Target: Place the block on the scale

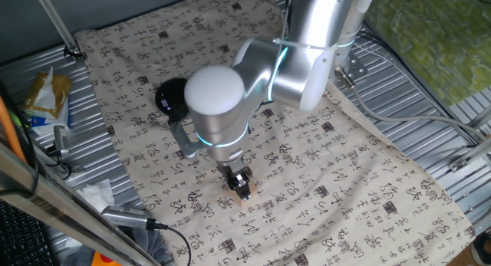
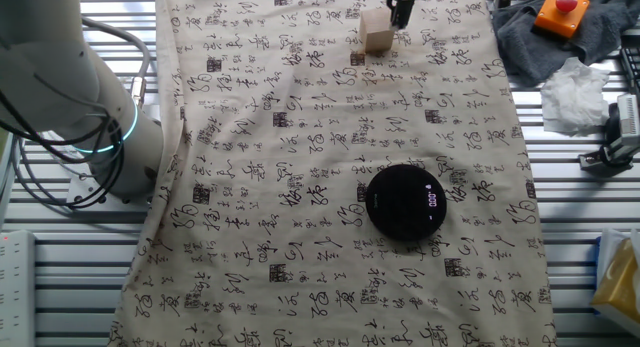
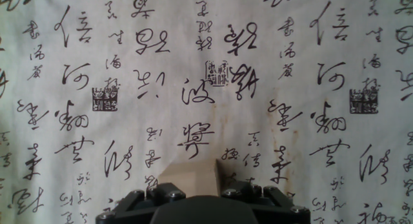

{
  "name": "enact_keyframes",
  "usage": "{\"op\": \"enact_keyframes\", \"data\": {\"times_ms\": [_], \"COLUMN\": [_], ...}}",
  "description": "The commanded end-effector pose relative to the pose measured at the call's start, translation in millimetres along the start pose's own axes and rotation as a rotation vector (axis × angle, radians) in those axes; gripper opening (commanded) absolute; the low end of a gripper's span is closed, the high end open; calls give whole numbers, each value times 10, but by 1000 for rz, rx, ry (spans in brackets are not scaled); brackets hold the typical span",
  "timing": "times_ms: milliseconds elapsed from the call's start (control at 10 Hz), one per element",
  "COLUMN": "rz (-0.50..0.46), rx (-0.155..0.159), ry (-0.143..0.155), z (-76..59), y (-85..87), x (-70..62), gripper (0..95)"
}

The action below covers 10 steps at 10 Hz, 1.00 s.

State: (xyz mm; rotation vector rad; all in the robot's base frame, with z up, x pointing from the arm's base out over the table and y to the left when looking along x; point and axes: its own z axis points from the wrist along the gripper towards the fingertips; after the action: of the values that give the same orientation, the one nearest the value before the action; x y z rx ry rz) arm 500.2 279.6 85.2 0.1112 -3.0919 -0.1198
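While the small tan wooden cube [image 2: 376,30] sits on the calligraphy-printed cloth [image 2: 300,137] at the far end of the tabletop in the other fixed view, my tool [image 2: 403,9] hangs just to its right, and I cannot tell how wide the fingers stand; nothing shows them gripping it. From the hand view the cube [image 3: 191,174] lies at the bottom edge, just ahead of the finger bases. I judge it light, stiff and not fragile, with plain smooth faces that could slip, so I would pinch two opposite flat sides squarely. The flat round black scale [image 2: 406,201] lies well apart, nearer the camera, with bare cloth between. A grey rag [image 2: 545,42], orange button [image 2: 563,9] and crumpled tissue [image 2: 577,92] sit off to the right, clear of that path.
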Motion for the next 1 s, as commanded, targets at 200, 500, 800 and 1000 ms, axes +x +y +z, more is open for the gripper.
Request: {"op": "enact_keyframes", "data": {"times_ms": [200, 500, 800, 1000], "rz": [2, -1, -17, -24], "rx": [5, 12, 14, 20], "ry": [-11, -8, -13, -16], "z": [61, 151, 225, 261], "y": [22, 68, 90, 91], "x": [20, 38, 46, 52], "gripper": [950, 950, 950, 760]}}
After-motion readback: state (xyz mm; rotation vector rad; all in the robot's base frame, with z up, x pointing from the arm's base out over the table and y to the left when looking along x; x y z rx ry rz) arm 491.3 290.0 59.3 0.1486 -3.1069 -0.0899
